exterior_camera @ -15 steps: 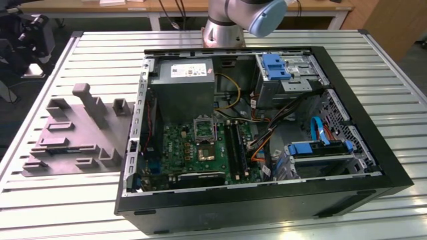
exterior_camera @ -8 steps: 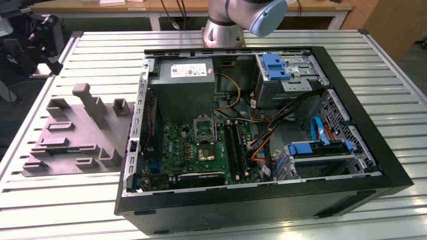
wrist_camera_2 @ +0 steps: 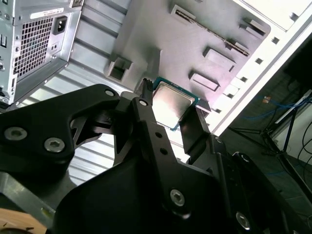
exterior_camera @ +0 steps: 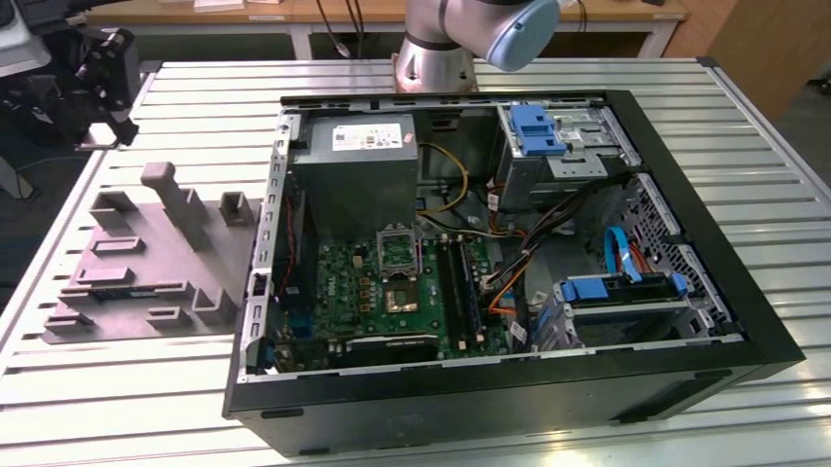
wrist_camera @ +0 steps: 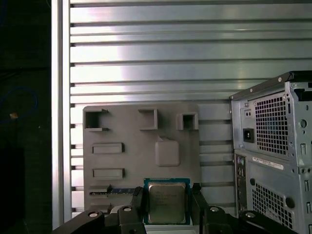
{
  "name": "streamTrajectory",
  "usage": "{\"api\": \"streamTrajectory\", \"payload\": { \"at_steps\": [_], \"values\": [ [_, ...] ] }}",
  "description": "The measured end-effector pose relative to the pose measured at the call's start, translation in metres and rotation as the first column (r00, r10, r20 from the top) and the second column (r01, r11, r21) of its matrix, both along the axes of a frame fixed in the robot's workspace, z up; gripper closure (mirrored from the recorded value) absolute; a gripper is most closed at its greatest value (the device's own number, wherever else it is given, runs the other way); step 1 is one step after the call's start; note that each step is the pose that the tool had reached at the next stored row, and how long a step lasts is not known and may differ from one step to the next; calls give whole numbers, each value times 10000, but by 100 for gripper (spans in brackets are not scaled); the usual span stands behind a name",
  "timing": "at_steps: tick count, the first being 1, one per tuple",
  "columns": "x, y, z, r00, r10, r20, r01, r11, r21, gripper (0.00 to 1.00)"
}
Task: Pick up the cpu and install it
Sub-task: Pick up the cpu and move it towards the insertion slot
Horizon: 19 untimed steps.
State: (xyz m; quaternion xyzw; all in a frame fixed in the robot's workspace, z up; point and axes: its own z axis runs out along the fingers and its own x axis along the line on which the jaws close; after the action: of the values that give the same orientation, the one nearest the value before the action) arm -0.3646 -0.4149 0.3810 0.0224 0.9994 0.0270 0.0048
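Gripper [wrist_camera: 166,197] clamps the cpu [wrist_camera: 166,204] by two opposite edges, over a grey fixture plate [wrist_camera: 131,131] on the slatted metal desk [wrist_camera: 146,48]. An open computer case [exterior_camera: 520,409] sits beside the plate, with dark floor [wrist_camera: 24,146] past the desk edge.

The cpu [wrist_camera: 166,202]: 1 small flat square chip with a pale silver-grey metal top and faint print. A thin green-teal board rim shows around the lid. The metal top faces the cameras in both wrist views [wrist_camera_2: 173,105], with a bright glare patch on the lid in the second wrist view. It is pinched between the 2 black fingers of the gripper [wrist_camera: 166,194], 1 finger touching each opposite edge. The chip sits square between them. It appears raised off the grey fixture plate [wrist_camera: 131,161] behind it, and is outside the computer case [wrist_camera: 273,146].
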Motion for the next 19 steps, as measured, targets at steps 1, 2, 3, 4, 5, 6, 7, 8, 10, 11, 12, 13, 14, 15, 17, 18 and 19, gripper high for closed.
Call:
{"api": "streamTrajectory", "payload": {
  "at_steps": [1, 2, 3, 4, 5, 6, 7, 8, 10, 11, 12, 13, 14, 15, 17, 18, 19],
  "values": [
    [17, 0, -1, 10000, 0, 1, 0, 10000, 1, 53],
    [34, 0, -1, 10000, 1, 1, -1, 10000, 1, 53],
    [49, 0, -1, 10000, 0, 1, 0, 10000, 1, 53],
    [66, 0, 0, 10000, 0, 1, 0, 10000, 0, 53],
    [82, 0, 0, 10000, 0, 1, 0, 10000, 1, 53],
    [99, 0, -1, 10000, 0, 1, 0, 10000, 1, 53],
    [115, 0, 0, 10000, -1, 1, 1, 10000, 0, 53],
    [131, 0, 0, 10000, 0, 1, 0, 10000, 0, 53],
    [164, 0, 0, 10000, 0, 1, 0, 10000, 0, 53],
    [179, 0, 0, 10000, 0, 1, 0, 10000, 0, 53],
    [196, 0, -1, 10000, 1, 1, -1, 10000, 1, 53],
    [211, 0, -1, 10000, 1, 1, -1, 10000, 1, 53],
    [227, 0, 0, 10000, 0, 1, 0, 10000, 1, 53],
    [243, 0, 0, 10000, 1, 1, -1, 10000, 1, 53],
    [273, 0, 0, 10000, 0, 1, 0, 10000, 0, 53],
    [287, 0, 0, 10000, 0, 1, 0, 10000, 0, 53],
    [299, 0, -1, 10000, 0, 1, 0, 10000, 1, 53]
  ]
}}
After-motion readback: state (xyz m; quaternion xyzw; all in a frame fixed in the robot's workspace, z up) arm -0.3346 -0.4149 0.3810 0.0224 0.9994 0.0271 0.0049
